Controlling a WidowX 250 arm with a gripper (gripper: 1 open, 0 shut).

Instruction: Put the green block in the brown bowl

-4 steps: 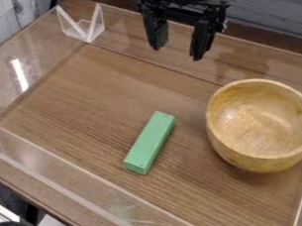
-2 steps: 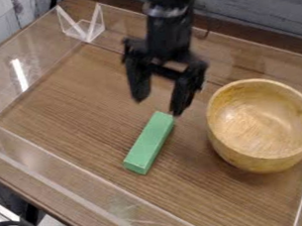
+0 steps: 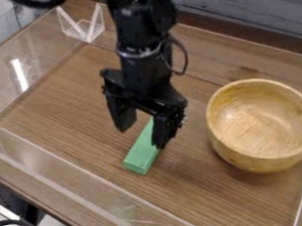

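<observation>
The green block [image 3: 142, 159] lies on the wooden table, its near end showing below my gripper. My gripper [image 3: 144, 130] points straight down over the block's far half, open, one finger on each side of the block. I cannot tell if the fingers touch it. The brown bowl [image 3: 262, 123] stands empty to the right, a short way from the gripper.
A clear plastic wall [image 3: 30, 56] rings the table surface, with a low front edge [image 3: 149, 220]. A small clear stand [image 3: 80, 25] sits at the back left. The arm [image 3: 143, 26] rises from the gripper toward the top of the view.
The gripper has come from the back of the table toward the front and lowered, staying open, until its fingers straddle the green block. Block and bowl have not moved.
</observation>
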